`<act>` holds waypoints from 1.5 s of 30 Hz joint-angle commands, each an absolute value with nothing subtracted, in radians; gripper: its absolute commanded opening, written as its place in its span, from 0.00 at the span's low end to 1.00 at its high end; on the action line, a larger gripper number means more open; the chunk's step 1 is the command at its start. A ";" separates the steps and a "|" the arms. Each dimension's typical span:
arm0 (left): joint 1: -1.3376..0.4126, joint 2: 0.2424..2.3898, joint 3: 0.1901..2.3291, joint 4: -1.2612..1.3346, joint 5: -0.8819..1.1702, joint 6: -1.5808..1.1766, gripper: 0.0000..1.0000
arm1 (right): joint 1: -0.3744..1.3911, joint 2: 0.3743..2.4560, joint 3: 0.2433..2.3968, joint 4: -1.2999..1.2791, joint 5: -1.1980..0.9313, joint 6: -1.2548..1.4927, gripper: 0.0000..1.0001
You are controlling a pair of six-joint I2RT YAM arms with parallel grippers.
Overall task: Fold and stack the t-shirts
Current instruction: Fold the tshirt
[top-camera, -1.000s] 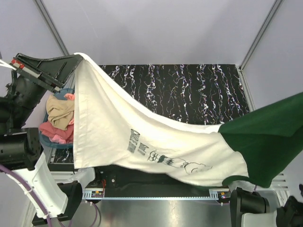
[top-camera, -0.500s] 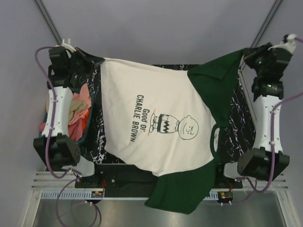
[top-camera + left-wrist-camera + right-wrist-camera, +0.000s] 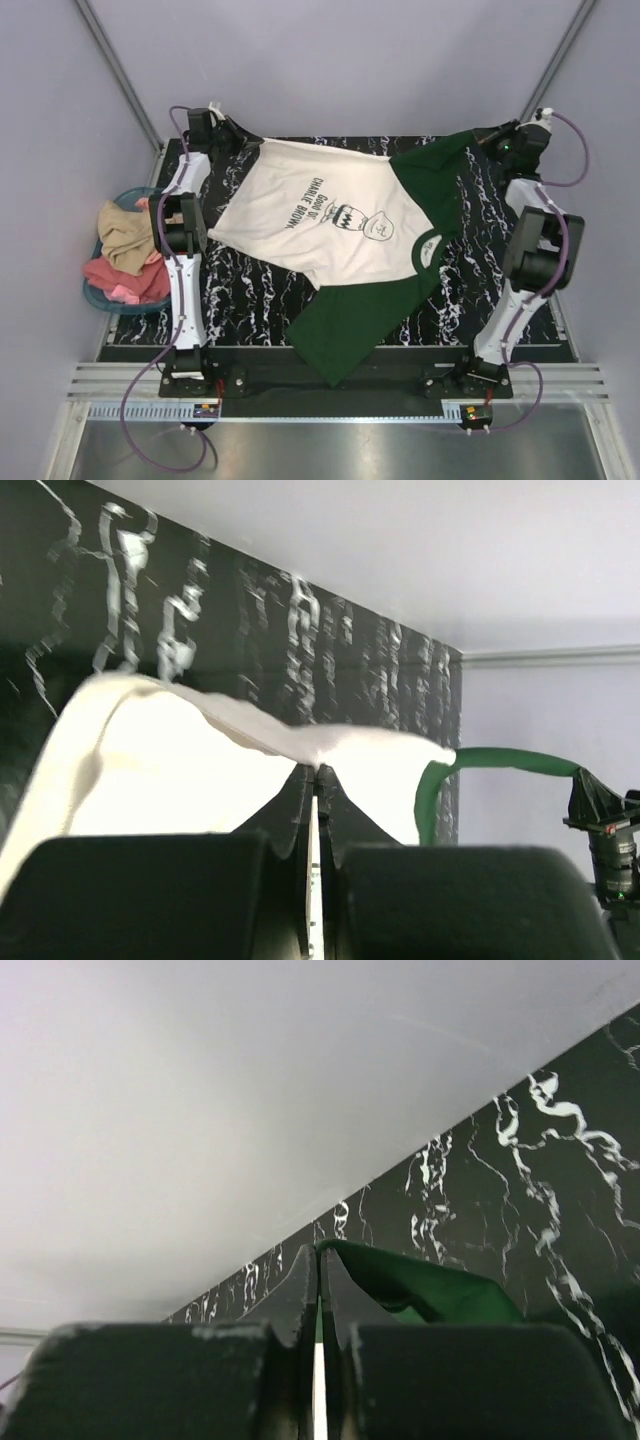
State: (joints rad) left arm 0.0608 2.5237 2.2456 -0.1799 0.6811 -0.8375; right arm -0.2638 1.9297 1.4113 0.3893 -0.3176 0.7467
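Observation:
A cream-white t-shirt [image 3: 320,215] with dark lettering and a green neck band lies spread on the black marbled table [image 3: 250,290]. Dark green cloth [image 3: 355,320] runs out from it toward the front edge and to the far right corner [image 3: 440,165]; these are its sleeves. My left gripper [image 3: 245,143] is at the far left, shut on a cream corner [image 3: 330,745]. At the far right, my right gripper [image 3: 492,142] is shut on the green edge [image 3: 400,1275]. Both arms reach to the table's far edge.
A blue basket [image 3: 95,290] with tan and pink clothes [image 3: 125,250] stands on the table's left side. Grey walls and slanted frame posts close in the back. The green cloth's lower tip hangs over the table's front edge near the rail [image 3: 340,375].
The shirt was held high near the camera; both arms have carried it toward the far edge and lowered it, so it now lies spread on the table. Both grippers stayed shut.

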 commanded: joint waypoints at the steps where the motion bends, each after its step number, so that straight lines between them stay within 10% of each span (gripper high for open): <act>1: 0.072 2.575 2.365 0.036 0.712 -0.886 0.00 | -0.262 2.073 1.557 0.531 -0.409 0.810 0.00; 10: 0.072 2.637 2.356 0.141 0.624 -0.920 0.00 | -0.261 2.100 1.589 0.405 -0.328 0.851 0.00; 45: 0.150 2.562 2.329 -0.382 0.677 -0.594 0.00 | -0.089 1.218 0.592 0.219 -0.261 1.011 0.00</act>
State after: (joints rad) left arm 0.1364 2.6472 2.3100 -0.3141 0.6971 -0.6662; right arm -0.0963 1.3304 0.6308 0.1810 -0.3286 0.9791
